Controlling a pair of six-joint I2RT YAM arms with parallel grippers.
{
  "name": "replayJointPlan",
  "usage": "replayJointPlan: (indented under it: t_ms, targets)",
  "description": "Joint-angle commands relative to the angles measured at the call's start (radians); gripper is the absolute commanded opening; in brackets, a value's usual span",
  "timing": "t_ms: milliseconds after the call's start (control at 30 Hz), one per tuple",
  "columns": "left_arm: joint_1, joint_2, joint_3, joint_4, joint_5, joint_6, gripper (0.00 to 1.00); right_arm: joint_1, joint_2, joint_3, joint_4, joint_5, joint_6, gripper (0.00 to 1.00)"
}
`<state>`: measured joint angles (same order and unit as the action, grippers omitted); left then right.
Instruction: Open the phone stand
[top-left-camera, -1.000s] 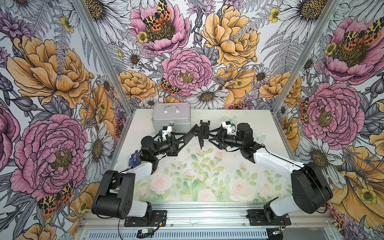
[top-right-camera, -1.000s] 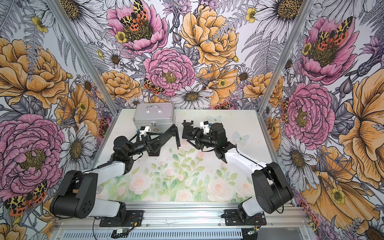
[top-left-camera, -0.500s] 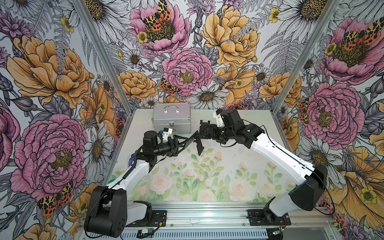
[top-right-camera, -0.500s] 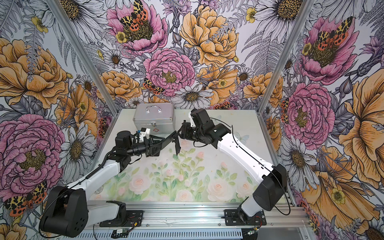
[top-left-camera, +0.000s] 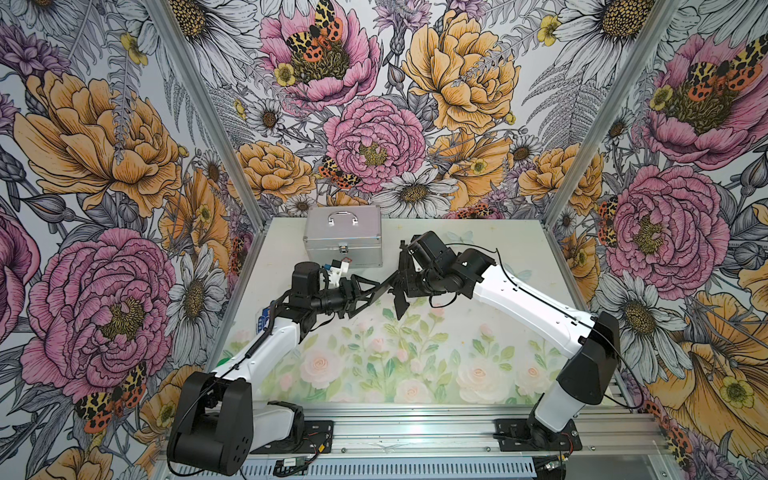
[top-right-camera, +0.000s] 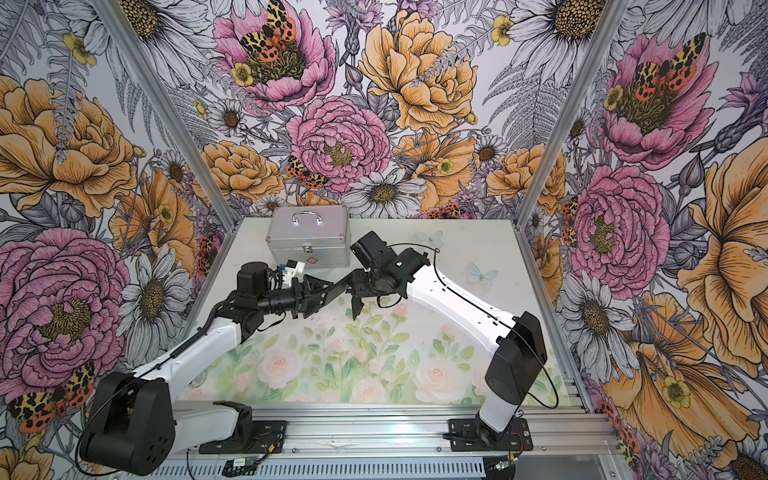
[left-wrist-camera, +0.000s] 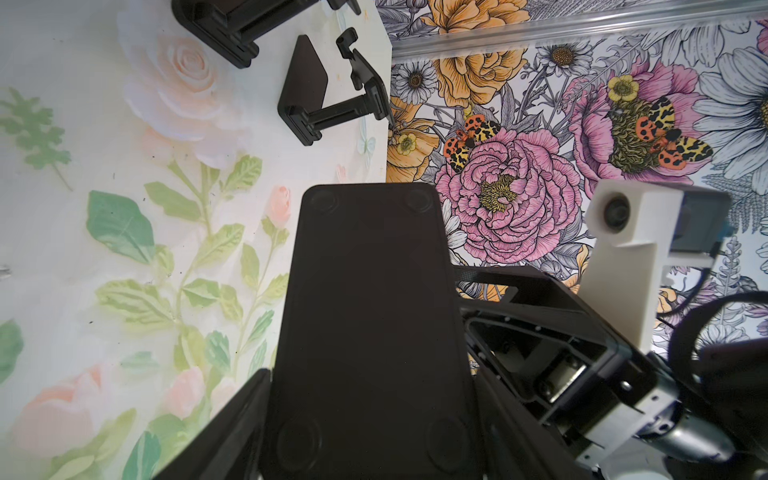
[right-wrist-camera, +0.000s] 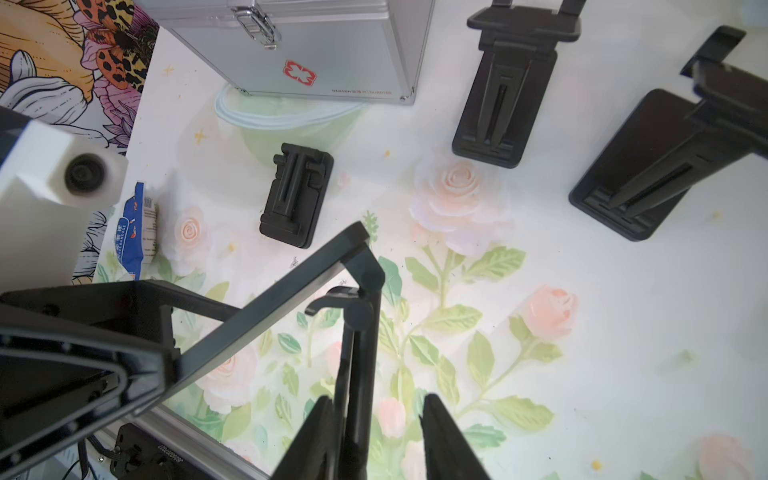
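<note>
Held in the air between the two claws, off the tabletop (top-left-camera: 374, 374): phone stand (top-left-camera: 376, 291). Left claw (top-left-camera: 359, 296) is clamped across the flat base plate by its side edges, jaws wide since the plate is wide. The hinged arm hangs from the plate's far end down into the right claw (right-wrist-camera: 376, 399). Those jaws stand partly apart, with the arm against one finger (right-wrist-camera: 311, 444) and a clear gap to the other, so not clamped yet as far as shows. Stand looks stiff, black plastic or metal, light, smooth-faced, probably slippy on the flats; the hinge is likely a tight friction joint. Best hold, I'd judge: plate pinned by its edges, arm taken low near its free end for leverage, then pulled away from the plate. A thin arm may twist out if pinched off-centre. Room: bare tabletop under both claws and open space on the side toward the arm bases. Silver case (top-left-camera: 343, 237) sits just behind the left claw, near but apart. A folded stand (right-wrist-camera: 297, 195) lies on the tabletop in front of the silver case, and two opened stands (right-wrist-camera: 505, 95) beyond the right claw, well apart. Safer to swing the arm toward the open side, not the case.
</note>
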<state>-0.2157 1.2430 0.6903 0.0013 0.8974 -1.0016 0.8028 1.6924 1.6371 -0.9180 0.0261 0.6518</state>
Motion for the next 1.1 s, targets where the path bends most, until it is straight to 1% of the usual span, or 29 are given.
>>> replayJointPlan:
  t_ms: [0, 233, 333, 433, 467, 600, 733, 867, 1067]
  targets:
    - [-0.011, -0.034, 0.026, 0.006, -0.007, 0.026, 0.44, 0.017, 0.040, 0.042, -0.012, 0.022, -0.022, 0.37]
    - [-0.011, -0.040, 0.029, 0.003, -0.009, 0.027, 0.44, 0.043, 0.072, 0.062, -0.012, 0.013, -0.027, 0.37]
    - [-0.011, -0.043, 0.031, 0.003, -0.009, 0.027, 0.44, 0.049, 0.079, 0.058, -0.012, 0.016, -0.026, 0.23]
    - [-0.012, -0.046, 0.032, 0.003, -0.009, 0.025, 0.44, 0.054, 0.084, 0.060, -0.011, 0.024, -0.026, 0.01]
    - [-0.012, -0.048, 0.032, 0.003, -0.008, 0.025, 0.44, 0.053, 0.085, 0.062, -0.012, 0.024, -0.026, 0.00]
    - [-0.006, -0.048, 0.037, 0.002, -0.010, 0.027, 0.44, 0.056, 0.080, 0.059, -0.012, 0.021, -0.033, 0.00]
    - [0.021, -0.035, 0.053, -0.003, -0.018, 0.041, 0.44, 0.064, 0.052, 0.053, -0.012, 0.006, -0.056, 0.00]
    - [0.050, 0.008, 0.085, -0.003, -0.013, 0.062, 0.44, 0.077, 0.016, 0.047, -0.012, -0.020, -0.085, 0.00]
    - [0.056, 0.088, 0.133, -0.003, 0.000, 0.095, 0.44, 0.110, -0.007, 0.055, -0.010, -0.073, -0.112, 0.00]
